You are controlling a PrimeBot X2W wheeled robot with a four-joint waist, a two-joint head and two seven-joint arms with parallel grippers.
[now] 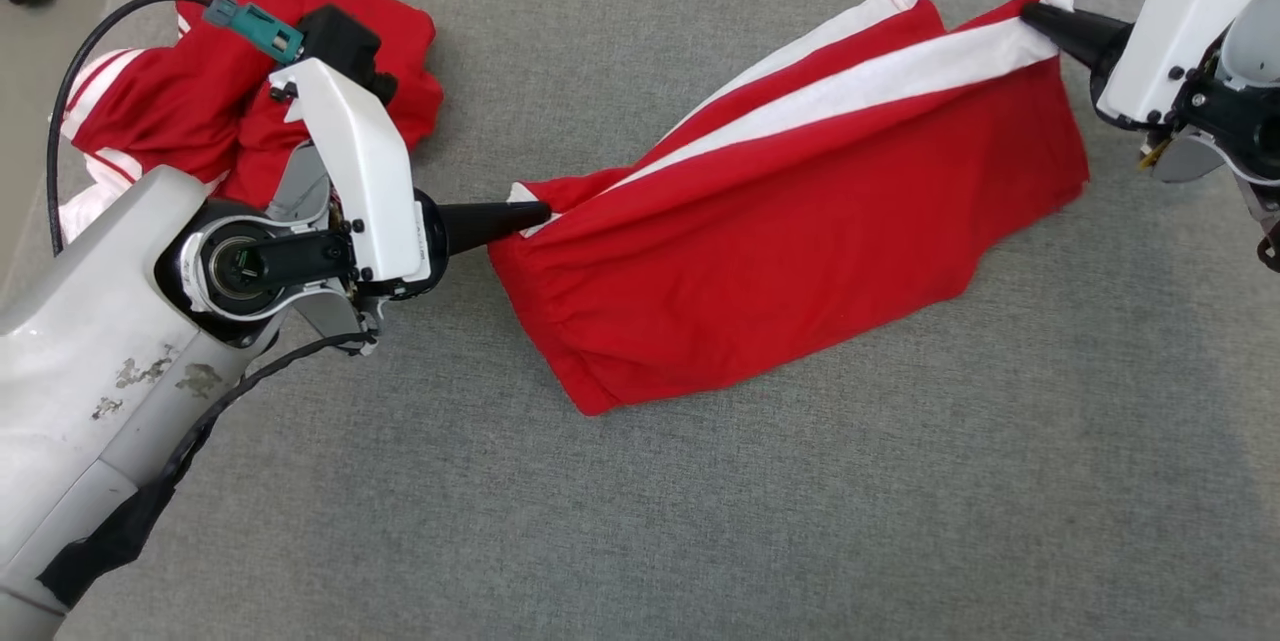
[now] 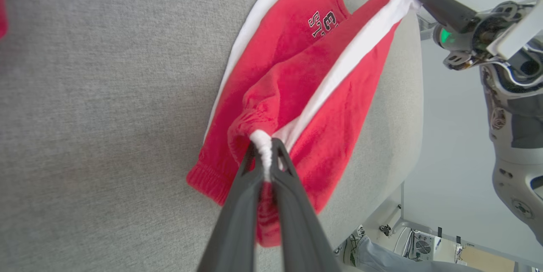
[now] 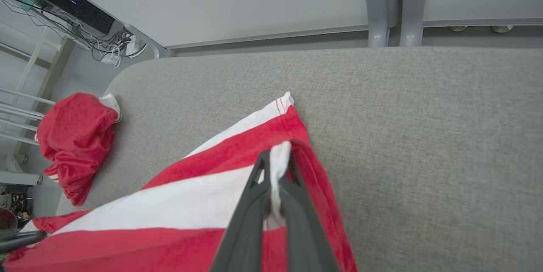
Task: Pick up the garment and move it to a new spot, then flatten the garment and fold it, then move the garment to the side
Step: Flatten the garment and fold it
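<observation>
- Red garment [image 1: 800, 251] lay on the grey cushion [image 1: 800, 541], stretched between your grippers.
- Your left gripper [image 1: 540, 216] pinched its waistband end.
- Your right gripper [image 1: 1032, 15] pinched the opposite corner.

garment [image 2: 297, 81] | dark block print, partly hidden | "ST" legible

The left gripper [image 1: 541, 214] has long dark tapered fingers [image 2: 237, 221]. Behind it sits a white cover [image 1: 365, 161] with black screws [image 1: 358, 227], a teal plug [image 1: 252, 25] and a looping black cable [image 1: 82, 56]. The pale grey forearm [image 1: 80, 341] shows chipped paint [image 1: 140, 376] and black tape [image 1: 100, 541]. The right gripper [image 1: 1030, 13] looks alike.
</observation>
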